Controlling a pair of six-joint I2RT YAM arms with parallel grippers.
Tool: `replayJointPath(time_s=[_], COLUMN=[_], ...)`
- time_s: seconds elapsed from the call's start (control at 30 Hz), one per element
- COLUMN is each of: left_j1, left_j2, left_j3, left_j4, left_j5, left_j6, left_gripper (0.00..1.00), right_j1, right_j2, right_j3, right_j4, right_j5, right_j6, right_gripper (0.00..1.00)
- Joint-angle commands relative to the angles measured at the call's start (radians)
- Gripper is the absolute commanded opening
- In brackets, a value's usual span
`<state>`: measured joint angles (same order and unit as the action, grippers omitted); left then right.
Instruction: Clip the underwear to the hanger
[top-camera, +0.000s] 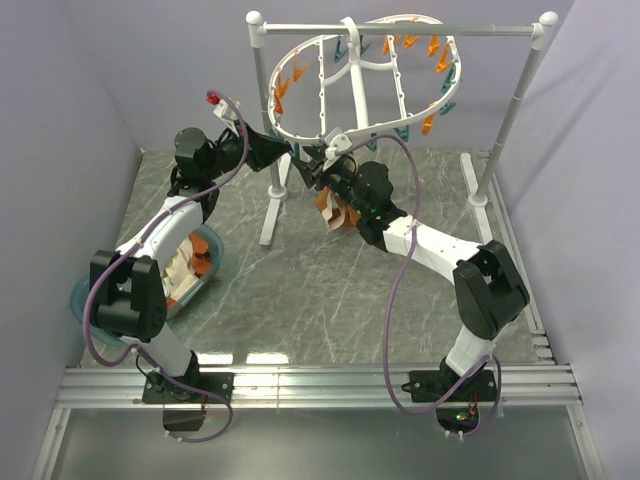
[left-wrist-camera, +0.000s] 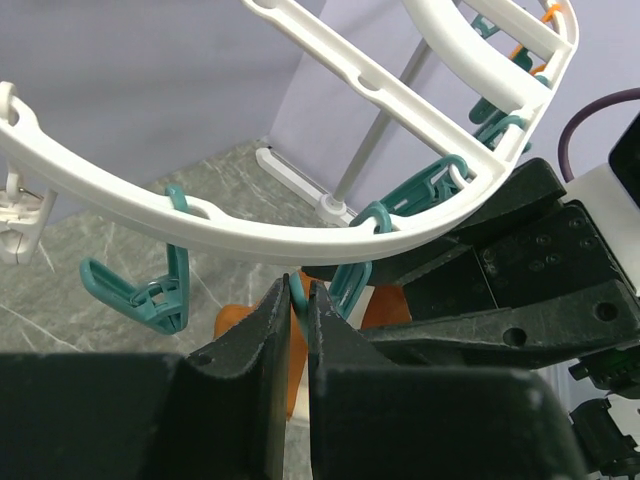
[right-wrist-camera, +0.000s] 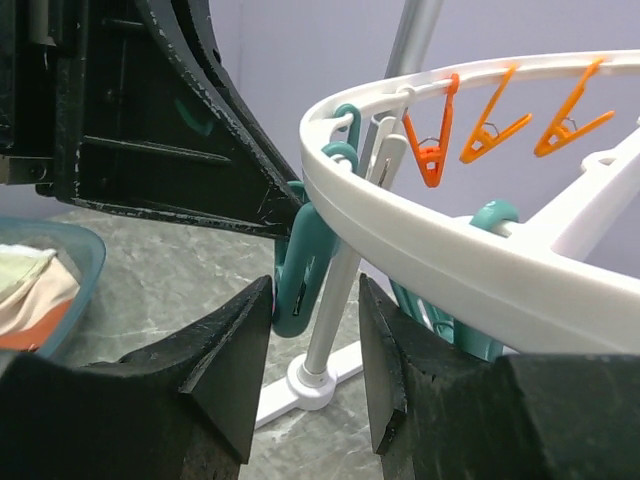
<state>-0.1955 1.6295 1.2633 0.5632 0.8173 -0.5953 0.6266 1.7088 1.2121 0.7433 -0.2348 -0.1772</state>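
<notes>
Lilac walls enclose a grey marbled counter (top-camera: 330, 290).

Overhead view: the large white plastic oval hanger (top-camera: 378, 123) hangs from a white metal pole stand (top-camera: 400, 30). The left claw (top-camera: 283, 148) and right claw (top-camera: 312, 168) meet at its near rim. The rust-orange fabric underwear (top-camera: 335, 213) lies on the counter below the right claw.

Left wrist view: the left claw (left-wrist-camera: 298, 281) is pinched together on a teal plastic clothespin (left-wrist-camera: 297, 295) under the hanger (left-wrist-camera: 250, 238) rim.

Right wrist view: the right claw (right-wrist-camera: 312, 290) stands apart, with a teal plastic clothespin (right-wrist-camera: 300, 255) between its fingers, beside the hanger (right-wrist-camera: 430, 258).
</notes>
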Motion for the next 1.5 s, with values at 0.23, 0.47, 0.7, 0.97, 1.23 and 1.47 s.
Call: replayJointPath(time_s=[0.23, 0.47, 0.7, 0.97, 1.23, 1.47], left_j1=[0.002, 0.002, 0.002, 0.028, 0.011, -0.051], left_j2=[-0.049, -0.043, -0.066, -0.146, -0.197, -0.152], left_j3=[-0.021, -0.027, -0.047, -0.126, -0.194, -0.159], left_j4=[0.096, 0.127, 0.095, 0.105, 0.182, 0.181], left_j5=[0.128, 0.146, 0.134, 0.091, 0.043, -0.086], left_j6=[-0.075, -0.11, -0.084, -0.052, -0.001, 0.08], left_gripper=[0.0, 0.01, 0.04, 0.45, 0.53, 0.54], right_j1=[-0.004, -0.001, -0.001, 0.001, -0.001, 0.001], right_j2=[0.031, 0.049, 0.045, 0.028, 0.031, 0.031], right_j3=[0.037, 0.069, 0.079, 0.064, 0.061, 0.067], right_j4=[0.068, 0.047, 0.038, 0.048, 0.059, 0.056], right_j5=[0.022, 0.028, 0.069, 0.072, 0.065, 0.063], right_j6=[0.018, 0.031, 0.044, 0.039, 0.048, 0.056], right_gripper=[0.45, 0.35, 0.12, 0.0, 0.0, 0.0])
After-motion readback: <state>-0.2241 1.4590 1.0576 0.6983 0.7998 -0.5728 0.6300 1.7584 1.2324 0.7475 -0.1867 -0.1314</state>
